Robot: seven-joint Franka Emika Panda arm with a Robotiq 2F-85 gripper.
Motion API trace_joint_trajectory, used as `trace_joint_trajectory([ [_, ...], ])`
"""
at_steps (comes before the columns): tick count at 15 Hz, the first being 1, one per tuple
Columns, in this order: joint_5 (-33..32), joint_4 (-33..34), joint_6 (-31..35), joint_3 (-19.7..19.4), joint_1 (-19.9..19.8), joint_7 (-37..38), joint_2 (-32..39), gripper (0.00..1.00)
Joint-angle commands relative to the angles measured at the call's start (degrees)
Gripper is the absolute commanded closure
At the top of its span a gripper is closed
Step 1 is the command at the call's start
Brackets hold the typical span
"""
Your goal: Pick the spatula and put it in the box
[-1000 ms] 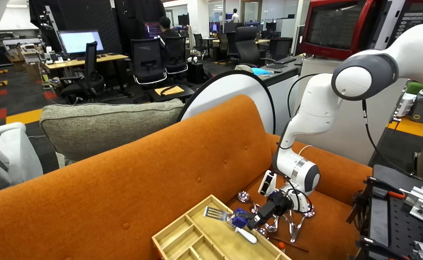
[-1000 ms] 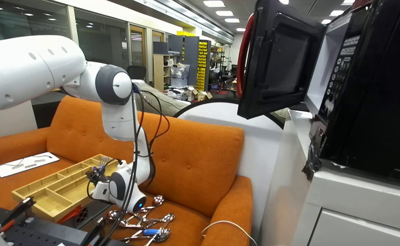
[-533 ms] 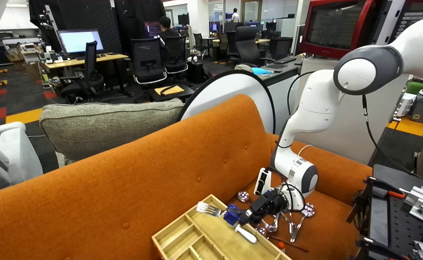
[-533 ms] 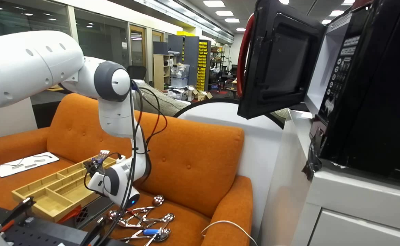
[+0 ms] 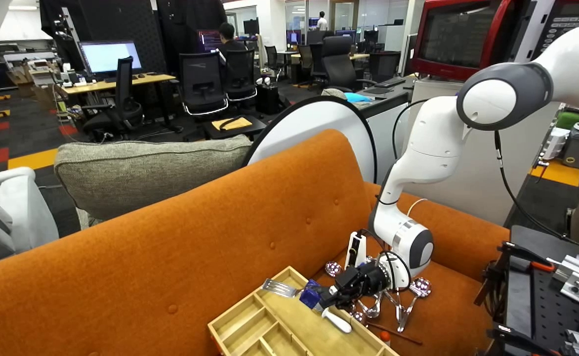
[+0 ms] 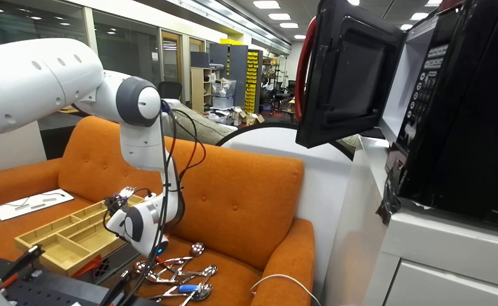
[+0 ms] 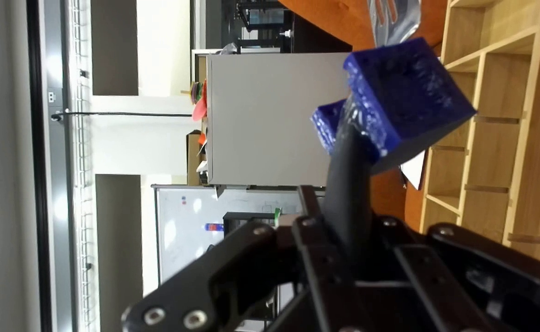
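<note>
Spatula hung in the jaws, which were clamped on it. Its slotted metal head reached out past the blue pads, and only that head and a short stretch of neck showed beyond them. In the wrist view the shiny neck passed between the two pads, while behind them a dark, blurred length ran back; whether it was handle or finger, I could not tell. Jaws and head were over the box, near one end, the tip overlapping the rim as seen in an exterior view. A white handle lay in the wide compartment, just below the jaws from that angle. Shiny metal utensils lay on the orange sofa, apart from the jaws and the spatula.
</note>
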Motion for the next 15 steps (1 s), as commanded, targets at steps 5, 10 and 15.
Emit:
trace_joint_trajectory([
  [5, 6.34, -1.98, -1.23, 0.61, -0.91, 4.86, 0.61, 0.95],
  [10, 9.54, -2.95, -1.21, 0.74, -0.98, 7.52, 0.91, 0.95],
  [15, 10.89, -3.07, -1.85, 1.07, -1.03, 10.60, 1.53, 0.95],
])
